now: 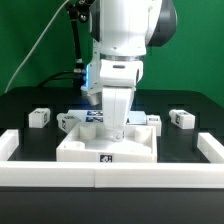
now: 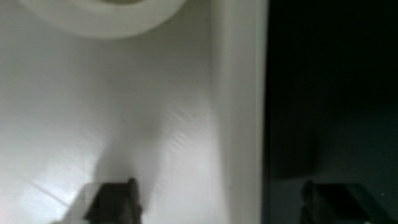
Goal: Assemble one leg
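The large white tray-shaped part (image 1: 90, 150) lies at the table's middle front, with a tag on its front face. My gripper (image 1: 115, 128) is lowered onto it. In the wrist view the gripper (image 2: 221, 200) is open. One finger (image 2: 112, 200) is over the part's white surface (image 2: 125, 110) and the other is over the dark table, so they straddle the part's edge without touching it. A round hole (image 2: 116, 10) shows in the part. Small white legs with tags lie at the exterior view's left (image 1: 38, 117) and right (image 1: 182, 118); two more (image 1: 155, 120) sit close to the tray.
A low white wall (image 1: 110, 176) runs along the front, with raised ends at the left (image 1: 18, 146) and right (image 1: 208, 148). The marker board (image 1: 92, 116) lies behind the tray, partly hidden by the arm.
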{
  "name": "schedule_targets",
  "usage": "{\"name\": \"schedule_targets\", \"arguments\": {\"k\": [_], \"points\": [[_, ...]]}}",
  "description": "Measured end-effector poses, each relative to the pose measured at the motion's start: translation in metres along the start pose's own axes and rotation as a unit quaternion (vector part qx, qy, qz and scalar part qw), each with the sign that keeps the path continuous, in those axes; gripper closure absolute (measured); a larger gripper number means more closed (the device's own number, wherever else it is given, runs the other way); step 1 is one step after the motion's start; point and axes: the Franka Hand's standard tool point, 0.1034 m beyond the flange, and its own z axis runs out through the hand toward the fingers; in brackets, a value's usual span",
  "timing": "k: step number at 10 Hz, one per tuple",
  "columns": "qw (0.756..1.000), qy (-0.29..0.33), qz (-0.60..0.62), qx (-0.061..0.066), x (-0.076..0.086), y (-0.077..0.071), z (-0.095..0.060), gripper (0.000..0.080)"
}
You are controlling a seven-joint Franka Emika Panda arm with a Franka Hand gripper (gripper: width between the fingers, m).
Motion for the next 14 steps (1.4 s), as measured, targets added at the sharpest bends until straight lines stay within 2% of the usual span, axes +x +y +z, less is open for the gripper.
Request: {"name": "schedule_targets", "arguments": {"k": [1,2,3,4,9,11,14], "points": [[1.000,0.000,0.000,0.000,0.000,0.000,0.000,0.0461],[1.000,0.000,0.000,0.000,0.000,0.000,0.000,0.0461],[1.000,0.000,0.000,0.000,0.000,0.000,0.000,0.0644],[1.000,0.001,0.000,-0.003,0.001,0.001,-0.001,0.0740],[1.000,0.002,0.000,-0.006,0.001,0.002,-0.001,0.0740],[0.999,0.002,-0.034,-0.008,-0.003,0.007,-0.002,0.0739],[0.996,-0.001,-0.094,-0.014,0.006,0.014,-0.002,0.0739]]}}
